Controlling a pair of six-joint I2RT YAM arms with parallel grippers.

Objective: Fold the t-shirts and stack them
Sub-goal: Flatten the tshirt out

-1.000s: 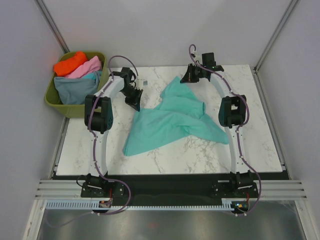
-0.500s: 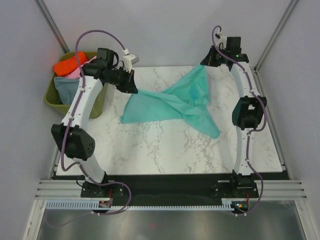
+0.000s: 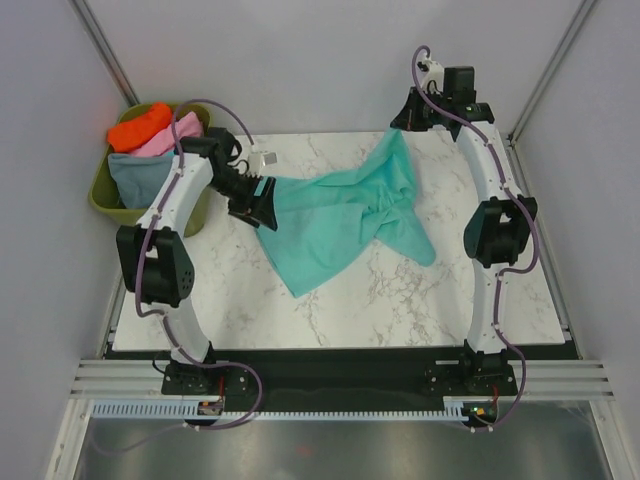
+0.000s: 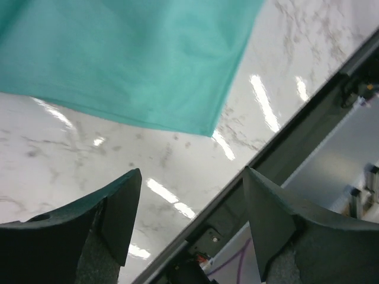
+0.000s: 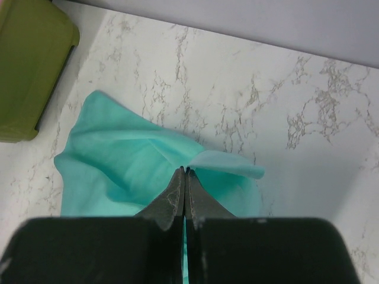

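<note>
A teal-green t-shirt [image 3: 340,215] hangs from my right gripper [image 3: 408,122] at the back of the table, and its lower part lies spread on the marble. That gripper [image 5: 186,170] is shut on a fold of the shirt [image 5: 118,160]. My left gripper [image 3: 262,203] is at the shirt's left edge. In the left wrist view it [image 4: 191,171] is open with nothing between its fingers, and the shirt's hem [image 4: 130,59] lies beyond the fingertips. Orange [image 3: 138,125], pink [image 3: 172,134] and blue-grey [image 3: 145,175] t-shirts sit piled in the tub.
The olive-green tub [image 3: 100,197] stands on the table's back left corner, close to the left arm, and its corner [image 5: 29,65] shows in the right wrist view. The table's dark front rail [image 4: 284,148] runs beyond the left fingers. Grey walls enclose the table.
My left gripper has opened and let go of the shirt's corner, and the cloth's left side has dropped onto the table. The right gripper still holds its end up at the back.
</note>
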